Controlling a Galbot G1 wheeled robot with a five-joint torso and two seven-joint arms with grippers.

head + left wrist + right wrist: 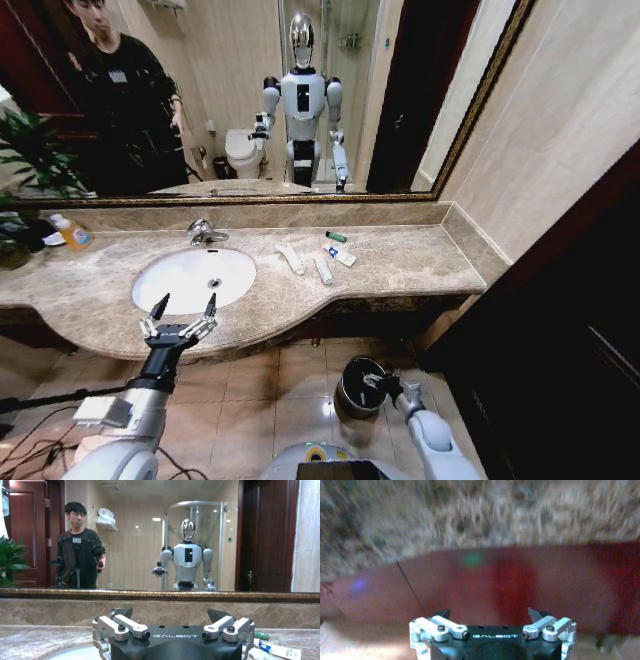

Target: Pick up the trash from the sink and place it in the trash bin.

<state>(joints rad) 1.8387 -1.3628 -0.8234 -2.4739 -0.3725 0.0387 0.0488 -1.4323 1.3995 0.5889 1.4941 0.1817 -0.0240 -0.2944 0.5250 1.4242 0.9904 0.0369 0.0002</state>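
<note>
Left hand point(178, 318) spread and empty at the sink's point(150, 275) near rim, trash point(318, 258) on the counter point(410, 260) to its right; right hand point(383, 381) spread over the bin point(345, 398): swing right hand back up to the trash.

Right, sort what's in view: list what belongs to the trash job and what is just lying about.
Job:
- trash on the counter beside the basin
- sink
- trash bin on the floor
- left gripper, open at the sink's front rim
- right gripper, open over the bin

Lying about:
- orange-yellow bottle
- plant
- mirror
</note>
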